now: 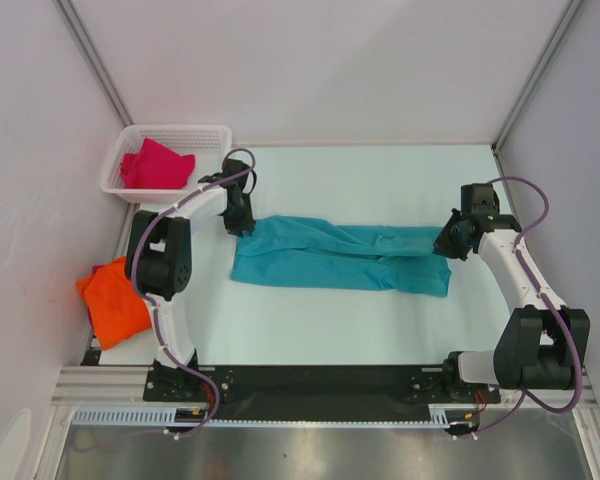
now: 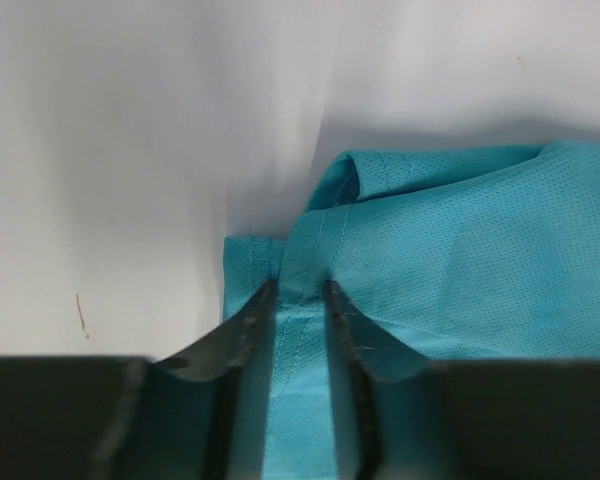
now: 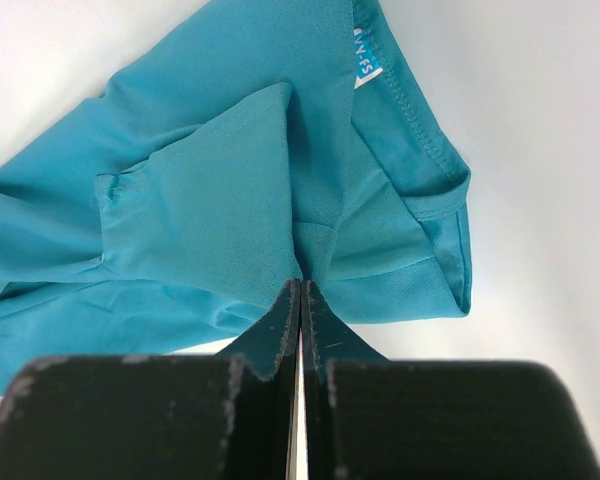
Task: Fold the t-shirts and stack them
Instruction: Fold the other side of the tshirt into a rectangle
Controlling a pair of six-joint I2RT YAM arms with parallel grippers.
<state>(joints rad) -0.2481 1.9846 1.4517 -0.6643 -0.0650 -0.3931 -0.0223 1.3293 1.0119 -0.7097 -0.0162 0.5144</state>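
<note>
Three t-shirts showed from above. The teal t-shirt (image 1: pixel 340 258) lay stretched across the middle of the surface (image 1: pixel 360 180) from nine to three o'clock. The orange t-shirt (image 1: pixel 115 300) sat at the edge at eight, and the magenta t-shirt (image 1: pixel 155 165) was in the basket (image 1: pixel 175 130) at ten. We judged the teal one was drawn long between both arms to flatten it for folding. The left hand (image 2: pixel 300 290) stood with fingers parted, a hemmed strip lying in the gap. The right hand (image 3: pixel 300 288) was pressed together, pinching a fold near the neck opening. Only the wrist views showed these grips; only the top view showed the other shirts.
</note>
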